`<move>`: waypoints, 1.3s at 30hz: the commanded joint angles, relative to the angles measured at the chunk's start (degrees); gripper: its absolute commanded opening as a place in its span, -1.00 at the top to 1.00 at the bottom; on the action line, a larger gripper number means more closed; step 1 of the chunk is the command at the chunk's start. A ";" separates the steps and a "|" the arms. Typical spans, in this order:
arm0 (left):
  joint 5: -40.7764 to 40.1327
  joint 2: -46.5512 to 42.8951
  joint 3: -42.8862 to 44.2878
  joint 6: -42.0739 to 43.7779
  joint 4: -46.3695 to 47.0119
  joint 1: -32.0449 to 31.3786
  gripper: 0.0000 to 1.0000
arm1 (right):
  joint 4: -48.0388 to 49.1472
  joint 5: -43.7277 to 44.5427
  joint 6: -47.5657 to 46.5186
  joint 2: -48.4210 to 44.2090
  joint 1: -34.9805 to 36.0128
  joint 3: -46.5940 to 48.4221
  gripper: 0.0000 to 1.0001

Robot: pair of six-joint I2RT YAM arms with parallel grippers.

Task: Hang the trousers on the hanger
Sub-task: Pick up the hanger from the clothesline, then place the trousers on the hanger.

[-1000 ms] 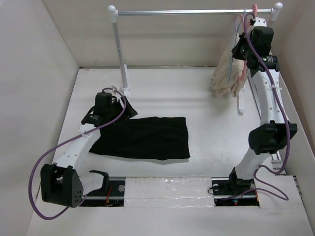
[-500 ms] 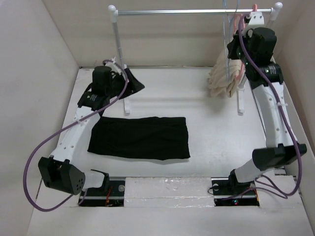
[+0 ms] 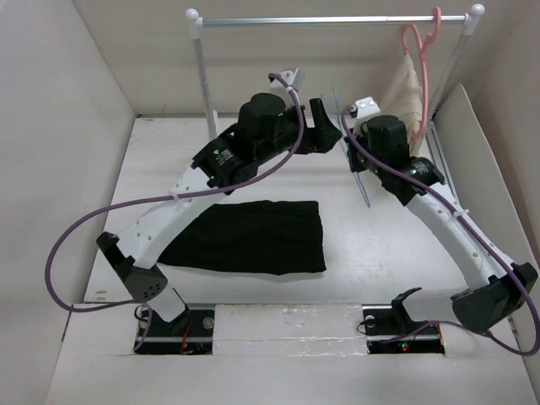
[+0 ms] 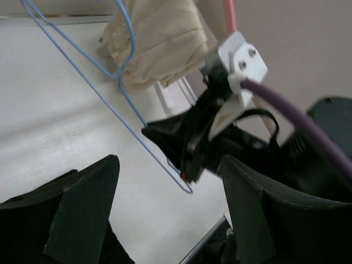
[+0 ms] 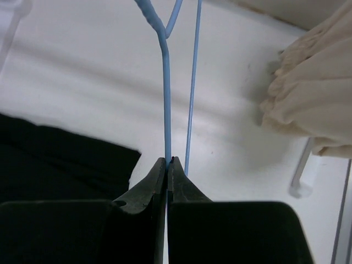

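The black trousers (image 3: 245,236) lie flat on the table in front of the arms; a corner shows in the right wrist view (image 5: 55,162). My right gripper (image 3: 348,143) (image 5: 168,160) is shut on the thin light-blue hanger (image 3: 363,192) (image 5: 166,104) and holds it in the air above the table, behind the trousers. My left gripper (image 3: 327,126) (image 4: 170,214) is open and empty, just left of the right gripper, facing the hanger (image 4: 110,104), whose lower end lies between its fingers (image 4: 82,209) from that view.
A pink hanger (image 3: 422,51) with a beige garment (image 3: 405,93) (image 4: 159,38) (image 5: 313,104) hangs at the right end of the white rail (image 3: 321,20). The rail's posts stand at back left (image 3: 202,93) and back right. Walls close in on both sides.
My right gripper has brought the blue hanger out from the rail and a little lower. My left arm has swung from the trousers' left corner up and right to meet it.
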 commanded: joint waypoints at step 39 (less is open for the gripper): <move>-21.18 12.55 -3.69 -8.31 2.68 -2.43 1.00 | -1.24 10.39 6.81 -6.18 20.33 -9.35 1.00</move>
